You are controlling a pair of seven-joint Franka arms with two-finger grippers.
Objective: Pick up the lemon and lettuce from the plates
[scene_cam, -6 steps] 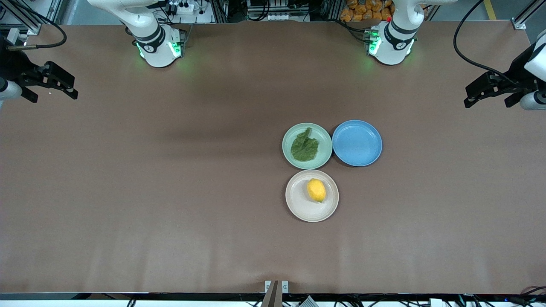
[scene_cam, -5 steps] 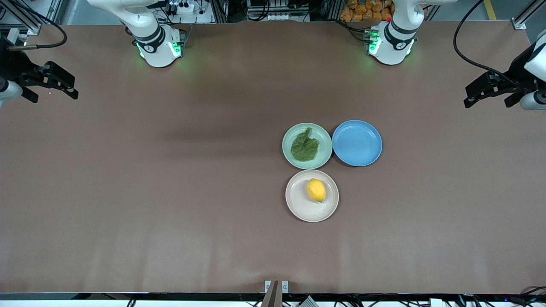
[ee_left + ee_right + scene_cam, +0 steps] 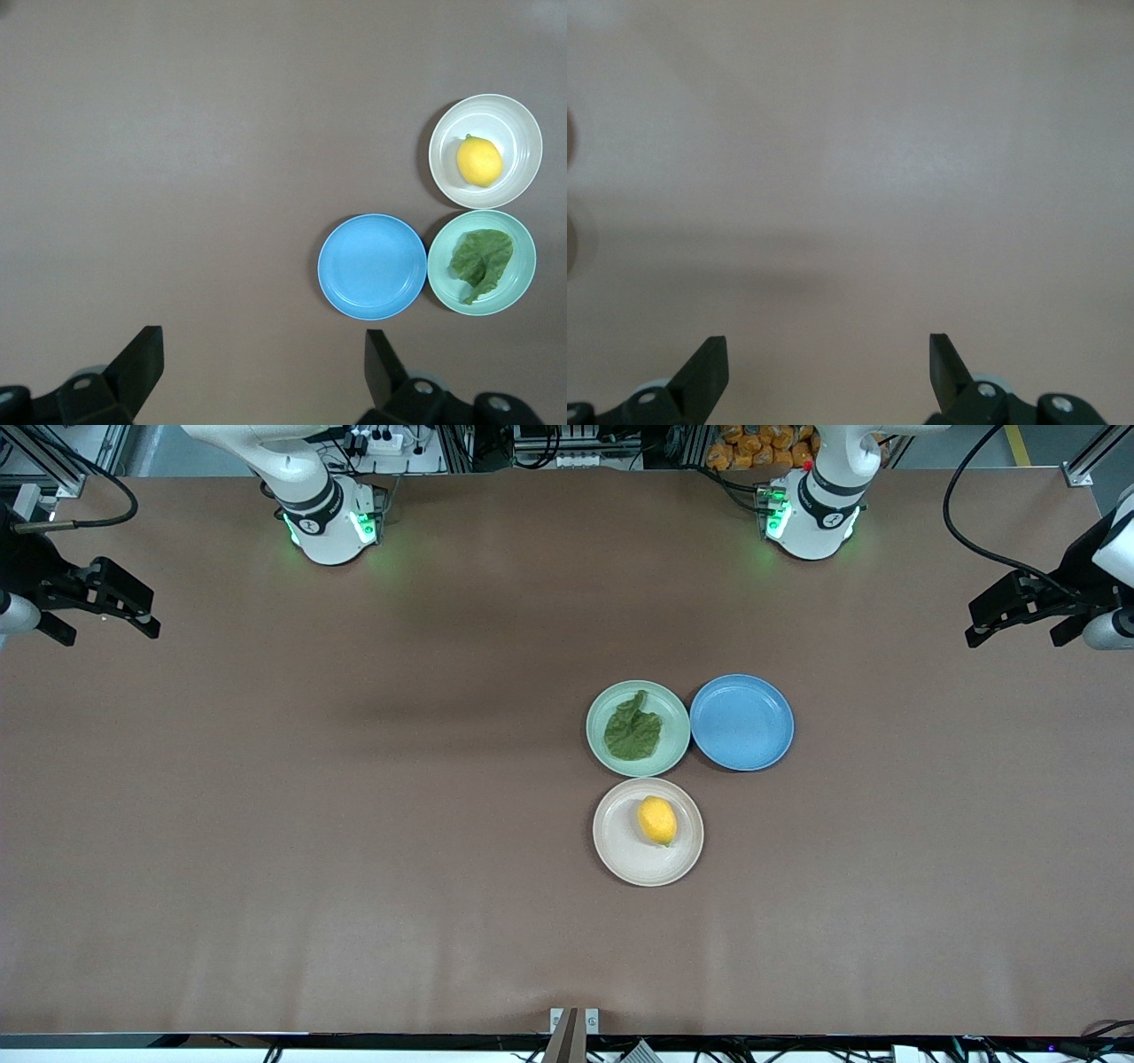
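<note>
Both pincers have hardly moved from their own ends of the table since the earlier frame; lemon, lettuce and plates lie exactly as they did.

From my remote seat, the lemon (image 3: 657,820) sits on the beige plate (image 3: 620,850), well apart from either pincer and toward the left arm's end of the table. I judge it firm, rounded and a little waxy, likely to roll or squirt out under a skewed squeeze, so I would close across its short middle, not its pointed tips. The lettuce (image 3: 633,729) lies flat on the mint plate (image 3: 679,722), just beside the lemon's plate and farther from the front camera. It looks light, limp and easily torn; I would pinch a raised crinkle or the stem tip, coming straight down. A blue plate (image 3: 742,722), bare, touches or nearly touches the mint one.

My left pincer (image 3: 1021,613) hangs spread wide and holding nothing over the table's edge at the left arm's end. My right pincer (image 3: 99,600), likewise spread and holding nothing, waits over the right arm's end. The brown table (image 3: 354,824) looks matte and smooth, with open room all around the three plates.
</note>
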